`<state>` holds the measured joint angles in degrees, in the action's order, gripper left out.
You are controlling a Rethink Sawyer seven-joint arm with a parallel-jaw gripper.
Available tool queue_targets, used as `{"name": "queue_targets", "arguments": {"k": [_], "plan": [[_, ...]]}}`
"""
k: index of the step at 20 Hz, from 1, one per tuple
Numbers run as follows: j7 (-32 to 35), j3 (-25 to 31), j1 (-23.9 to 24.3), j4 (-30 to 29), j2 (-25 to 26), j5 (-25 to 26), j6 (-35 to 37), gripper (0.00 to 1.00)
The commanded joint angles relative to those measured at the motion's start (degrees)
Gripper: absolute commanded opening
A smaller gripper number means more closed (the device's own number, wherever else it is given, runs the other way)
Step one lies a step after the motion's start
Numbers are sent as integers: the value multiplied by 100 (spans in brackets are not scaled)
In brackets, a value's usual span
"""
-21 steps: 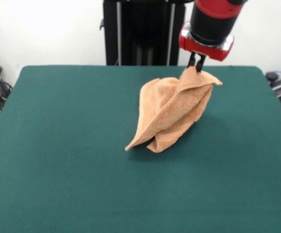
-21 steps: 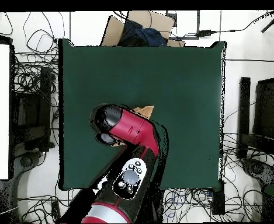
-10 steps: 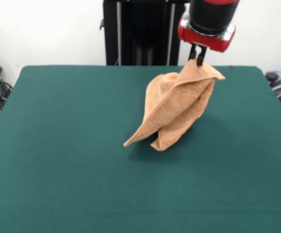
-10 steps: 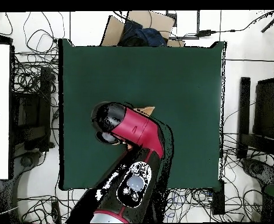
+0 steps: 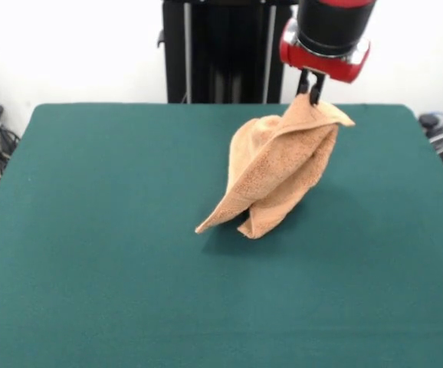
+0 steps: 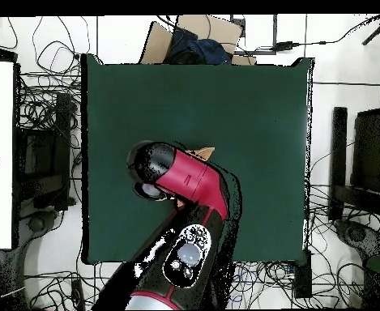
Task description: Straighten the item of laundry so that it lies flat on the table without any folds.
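Towel [image 5: 277, 172] hangs from the jaws, pinched tight at one corner above the bench's [image 5: 91, 230] middle — low end touching. Best drag it slowly toward an open side — folds should fall flat.

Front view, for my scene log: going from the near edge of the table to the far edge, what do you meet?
Bare green table → the towel's lower tips resting on the felt → the towel rising to its pinched corner → the end effector shut on that corner.

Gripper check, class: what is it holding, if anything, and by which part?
The gripper holds the peach towel by one raised corner; its lower folds rest on the table.
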<state>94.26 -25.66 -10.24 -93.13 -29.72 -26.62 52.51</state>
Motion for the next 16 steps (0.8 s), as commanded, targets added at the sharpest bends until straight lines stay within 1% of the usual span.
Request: {"name": "queue_targets", "arguments": {"k": [1, 9, 12, 15, 16], "plan": [[1231, 655, 174, -79, 69, -108, 91, 0], [1449, 408, 27, 201, -105, 89, 720, 0], [1507, 364, -3, 302, -94, 117, 819, 0], [1532, 271, -35, 337, -162, 169, 970, 0], [1517, 225, -87, 237, -257, 198, 1006, 0]]}}
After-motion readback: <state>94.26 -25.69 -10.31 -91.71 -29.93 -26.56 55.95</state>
